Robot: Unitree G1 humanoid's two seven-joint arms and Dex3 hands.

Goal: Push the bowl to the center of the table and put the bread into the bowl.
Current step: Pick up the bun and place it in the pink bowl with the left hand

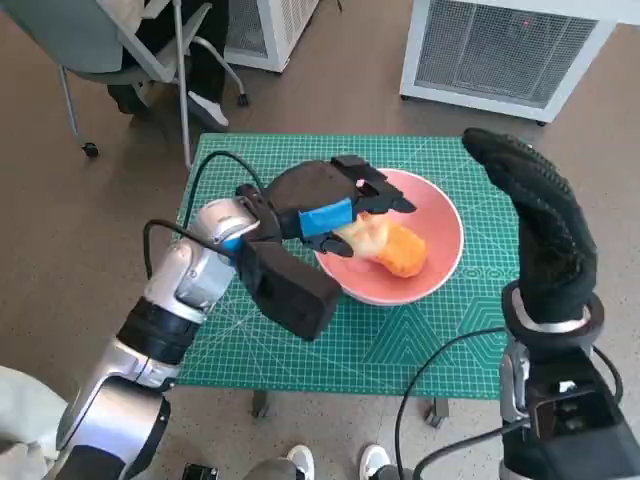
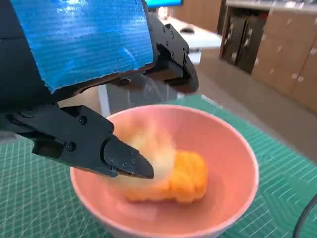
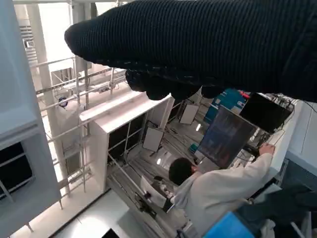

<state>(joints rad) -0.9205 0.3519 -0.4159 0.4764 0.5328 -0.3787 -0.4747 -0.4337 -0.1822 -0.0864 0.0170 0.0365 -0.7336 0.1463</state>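
Green cutting mat [image 1: 300, 350] covering the table: left hand [image 1: 335, 205] hovering with fingers spread, holding nothing, over soft, light bread [image 1: 390, 245] lying in the rigid, likely slippery pink bowl [image 1: 445, 215], best pinched gently across its middle; right hand [image 1: 535, 225] raised with fingers pointing up, grasping nothing.

the pink bowl [image 2: 233, 163] looks smooth and faintly glossy, the orange bread [image 2: 185, 176] soft and matt. the right hand [image 1: 540, 225] wears coarse black knit; shiny blue tape covers the left hand [image 1: 335, 205], over a matt green mat [image 1: 450, 340].
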